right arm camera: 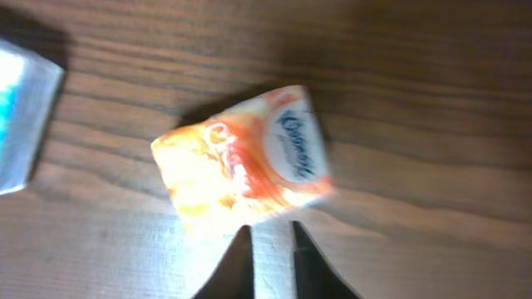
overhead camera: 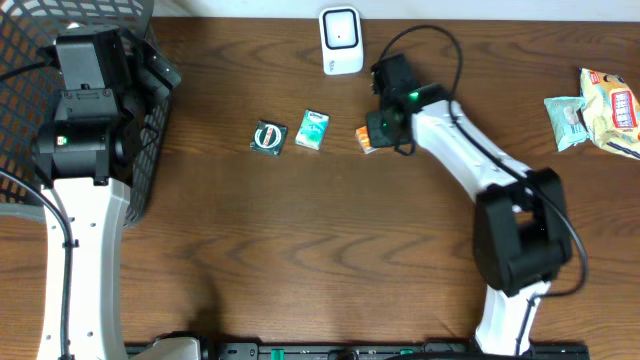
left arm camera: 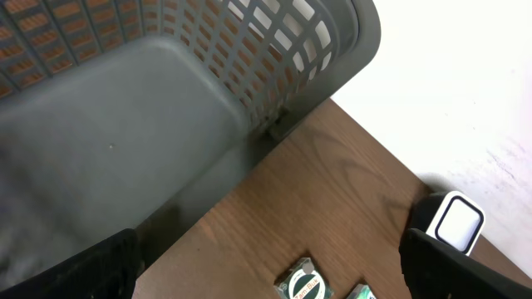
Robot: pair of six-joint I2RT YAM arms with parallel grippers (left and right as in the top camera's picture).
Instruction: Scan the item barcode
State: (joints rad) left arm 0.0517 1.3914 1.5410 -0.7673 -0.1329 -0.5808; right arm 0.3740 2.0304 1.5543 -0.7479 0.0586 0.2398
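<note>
Right gripper (right arm camera: 266, 253) nearly closed, beside crumpled orange-and-white packet (right arm camera: 241, 170), blue lettering

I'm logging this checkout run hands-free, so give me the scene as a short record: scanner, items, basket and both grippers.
scanner: white scanner, at the table's far edge
items in a row: dark green packet, teal packet, orange packet
basket: grey basket, left side
other: snack bags, right edge
left gripper: open, over the basket
right gripper: nearly shut, tips at the orange packet's edge
scan: not yet done, orange packet lies apart from the scanner
</note>
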